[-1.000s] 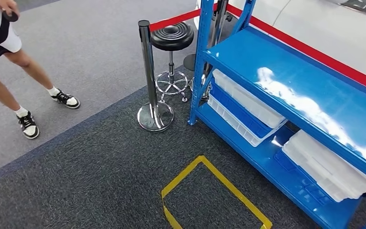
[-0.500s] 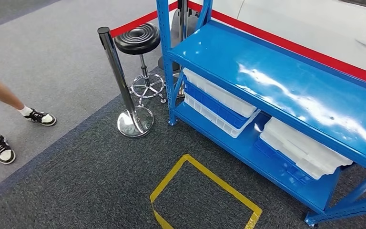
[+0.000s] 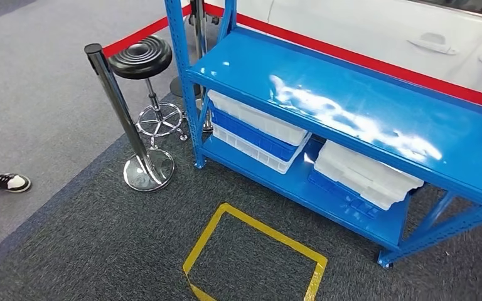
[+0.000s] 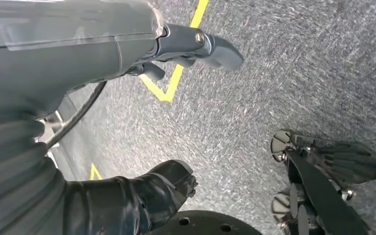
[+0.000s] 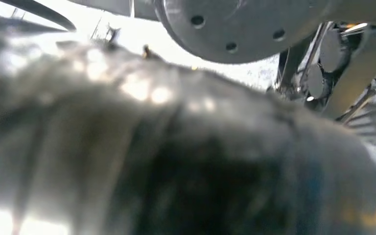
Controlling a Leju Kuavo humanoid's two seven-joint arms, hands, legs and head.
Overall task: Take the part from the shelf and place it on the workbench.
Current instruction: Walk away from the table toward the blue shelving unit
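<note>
Camera swung right; blue shelf [image 3: 351,106] (glossy) centred.

Shelf unit on the right, floor stuff on the left

The shelf [image 3: 351,113] stands behind the taped square [image 3: 254,257] on the carpet. Stacked trays [image 3: 257,132] and more trays [image 3: 364,175] sit on its lower level, side by side. Left of it are a stool [image 3: 141,59] and, nearer, a barrier post [image 3: 125,125]. A person's shoe [image 3: 3,182] is far left.

Left robot hand [image 4: 127,63] hanging, fingers apart, right robot hand [image 5: 176,161] blurred
</note>
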